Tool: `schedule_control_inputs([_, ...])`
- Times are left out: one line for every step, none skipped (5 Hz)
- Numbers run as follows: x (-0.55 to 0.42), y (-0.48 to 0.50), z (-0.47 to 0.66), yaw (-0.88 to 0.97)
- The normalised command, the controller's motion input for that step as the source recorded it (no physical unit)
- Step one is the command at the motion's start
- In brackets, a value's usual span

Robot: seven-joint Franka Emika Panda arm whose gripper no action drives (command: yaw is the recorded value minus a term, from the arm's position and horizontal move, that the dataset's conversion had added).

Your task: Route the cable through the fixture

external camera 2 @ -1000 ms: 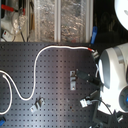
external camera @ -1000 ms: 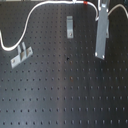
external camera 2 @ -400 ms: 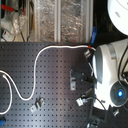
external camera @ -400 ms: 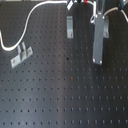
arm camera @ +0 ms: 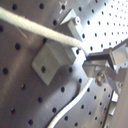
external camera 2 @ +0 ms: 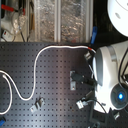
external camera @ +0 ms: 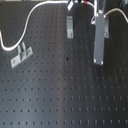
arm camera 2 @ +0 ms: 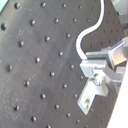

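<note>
Black perforated breadboard [external camera: 70,95] with long thin white flexible cable [external camera 2: 35,75] and grey metal clips [external camera: 70,26].
Cable loops from left edge to red band [external camera 2: 90,49] at upper right, beside gripper [arm camera 2: 97,75], whose opening I cannot tell; light, limp, probably best held near band.

Bulky white arm [external camera 2: 107,70] (blue light glowing) with metal fingers [arm camera: 102,62].

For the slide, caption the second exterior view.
White cable snaking across a black perforated board, its red-banded end beside the white robot arm, with metal clips bolted nearby.
</note>
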Motion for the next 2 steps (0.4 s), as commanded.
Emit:
schedule_control_inputs([0.324, 0.226, 0.24, 0.14])
schedule_control_inputs([0.045, -0.009, 0.29, 0.08])
